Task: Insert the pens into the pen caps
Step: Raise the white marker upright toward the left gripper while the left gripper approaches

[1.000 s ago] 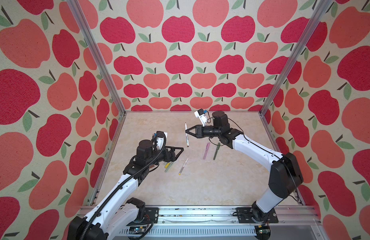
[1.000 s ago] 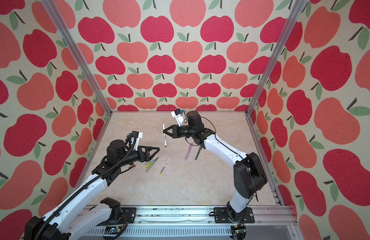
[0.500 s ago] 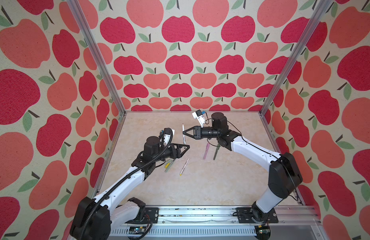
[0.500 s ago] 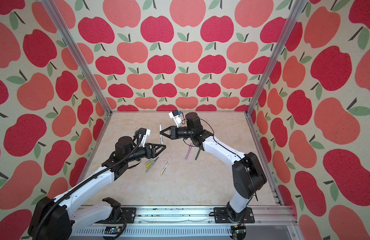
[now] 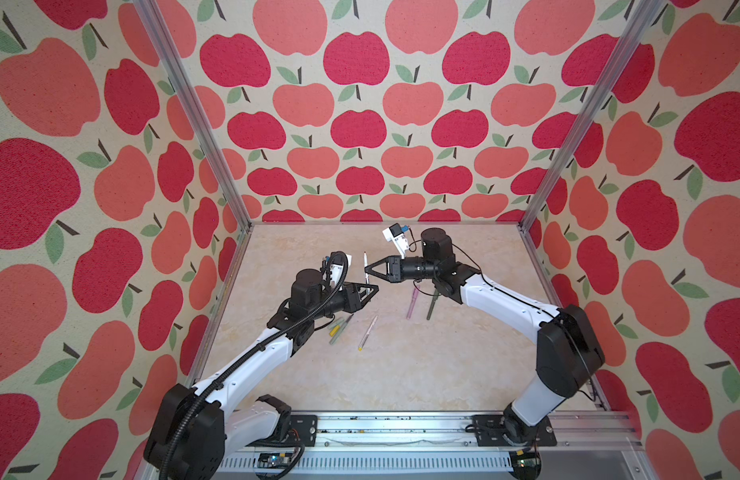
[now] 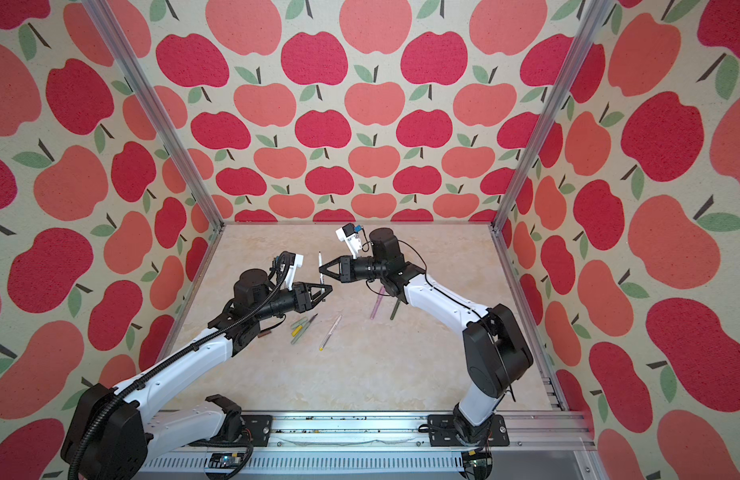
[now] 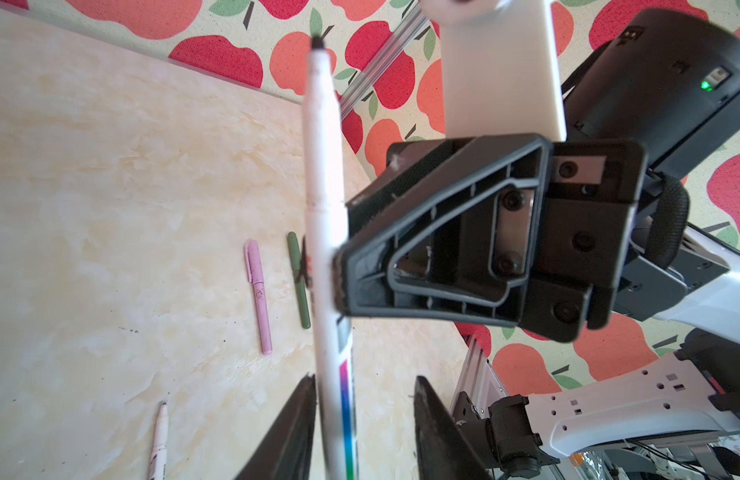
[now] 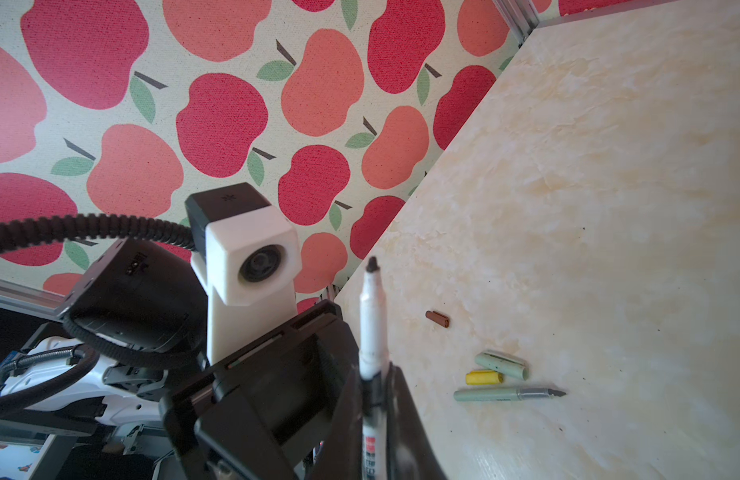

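My right gripper is shut on a white printed pen, holding it upright above the table with its dark tip up. The left gripper has its jaws around that pen's lower end. One finger touches the barrel and the other stands apart, so it is open. On the table near the left arm lie a pale sage pen, a yellow cap, a light green cap and a brown cap.
A second white pen lies mid-table. Under the right arm a pink pen and a dark green pen lie side by side, each with a matching cap on. Apple-patterned walls and metal posts enclose the table.
The left arm has reached forward and right to the held pen, and its jaws have narrowed around the lower end. The right gripper with the pen has shifted slightly left.
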Tool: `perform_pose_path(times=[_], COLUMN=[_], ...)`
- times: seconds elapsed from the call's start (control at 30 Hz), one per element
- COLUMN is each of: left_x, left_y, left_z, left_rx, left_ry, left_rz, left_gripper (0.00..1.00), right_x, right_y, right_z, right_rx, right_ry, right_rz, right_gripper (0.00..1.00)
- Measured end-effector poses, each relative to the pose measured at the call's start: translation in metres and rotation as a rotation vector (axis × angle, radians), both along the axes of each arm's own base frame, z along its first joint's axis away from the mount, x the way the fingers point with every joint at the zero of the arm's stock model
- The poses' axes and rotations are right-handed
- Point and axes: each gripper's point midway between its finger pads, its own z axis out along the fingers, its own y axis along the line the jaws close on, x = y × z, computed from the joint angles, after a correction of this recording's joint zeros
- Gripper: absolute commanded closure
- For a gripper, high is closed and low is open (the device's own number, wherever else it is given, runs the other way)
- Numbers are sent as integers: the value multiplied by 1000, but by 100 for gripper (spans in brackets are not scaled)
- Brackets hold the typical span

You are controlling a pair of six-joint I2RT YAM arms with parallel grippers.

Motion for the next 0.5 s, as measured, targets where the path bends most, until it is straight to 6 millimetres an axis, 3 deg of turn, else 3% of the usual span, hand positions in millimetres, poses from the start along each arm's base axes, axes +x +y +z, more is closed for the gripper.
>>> perform_pose_path(times=[0.37, 0.5], left_x=[5, 6], left_y=[2, 4], left_z=[-5, -6], left_rx=[11, 26], left_ry=[24, 26], left_rz=[26, 38], left_gripper=[97, 100], right_x=[-3, -3], right_y=[1, 1], right_z=[1, 1], right_rx=[2, 2], right_ry=[-15, -23], right_rz=[7, 6], right_gripper=[95, 89])
